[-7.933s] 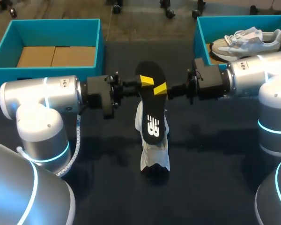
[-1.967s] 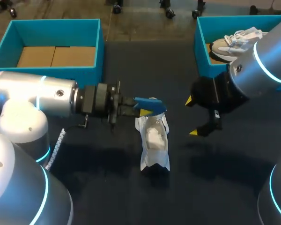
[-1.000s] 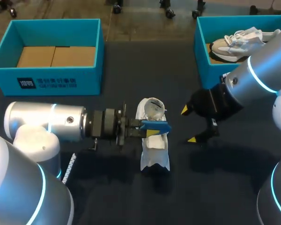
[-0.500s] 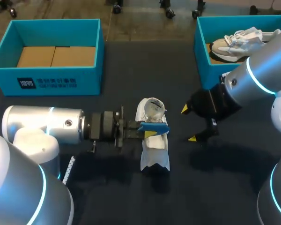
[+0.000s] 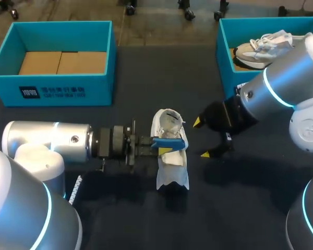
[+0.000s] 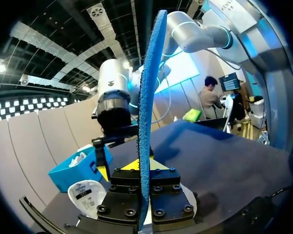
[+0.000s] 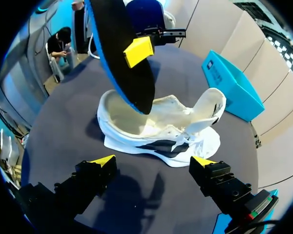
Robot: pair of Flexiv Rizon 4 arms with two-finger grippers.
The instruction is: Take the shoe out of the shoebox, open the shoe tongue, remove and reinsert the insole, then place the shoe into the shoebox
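The left claw [image 5: 164, 146] is clamped on the blue-edged insole [image 5: 171, 139], whose end is held at the opening of the white shoe [image 5: 172, 167] on the bench [image 5: 146, 219]. The right claw [image 5: 202, 138] is held open beside the shoe.

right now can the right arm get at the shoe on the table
Probably yes: the right gripper is open beside the shoe, bare table between; the insole hangs over its opening only.

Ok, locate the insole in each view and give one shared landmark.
Head: insole edge-on in the left gripper, over the shoe.
Left wrist: insole upright in its own gripper.
Right wrist: insole's black face ahead, tip over the shoe.
Landmark: the shoe, in all three.
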